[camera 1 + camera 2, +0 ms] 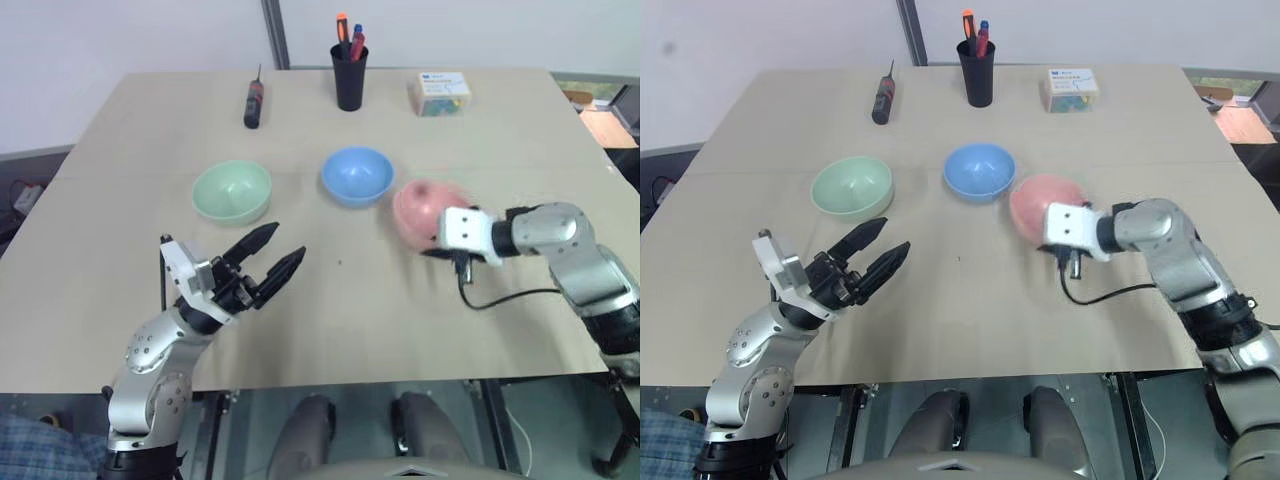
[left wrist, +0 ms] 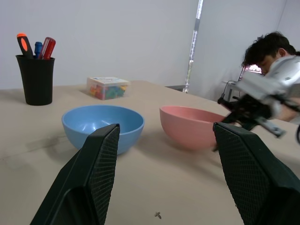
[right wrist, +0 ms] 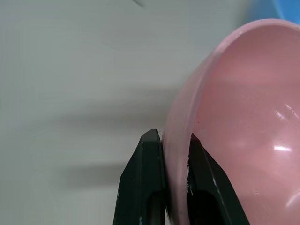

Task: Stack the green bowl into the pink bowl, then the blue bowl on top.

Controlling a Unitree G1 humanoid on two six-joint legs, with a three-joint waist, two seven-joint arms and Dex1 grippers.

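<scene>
While the right end effector (image 3: 174,140) pinches the rim of the pink bowl (image 1: 425,210), one finger lies outside the wall and the other inside it, and the bowl is roughly upright with its open side up. This bowl sits just right of the blue bowl (image 1: 357,175), close to it; whether the two touch cannot be told. Whether the pink bowl touches the bench (image 1: 330,320) at its lower edge cannot be told from the head views.

The blue bowl stands upright on the bench and serves as the landmark here. The green bowl (image 1: 232,191) stands upright to its left, apart from it, at about the same depth on the bench. Both are empty.

The left end effector (image 1: 280,254) hovers over the bench nearer the robot than the blue bowl and to its left, just in front of the green bowl, touching neither. Its fingers (image 2: 101,164) are spread wide and hold nothing. In the left wrist view the blue bowl and pink bowl appear between the two fingers, beyond their tips.

Behind the blue bowl, near the far edge, stands a black cup (image 1: 349,75) holding pens. A screwdriver (image 1: 254,100) lies to the far left of the blue bowl and a small box (image 1: 440,93) to its far right.
</scene>
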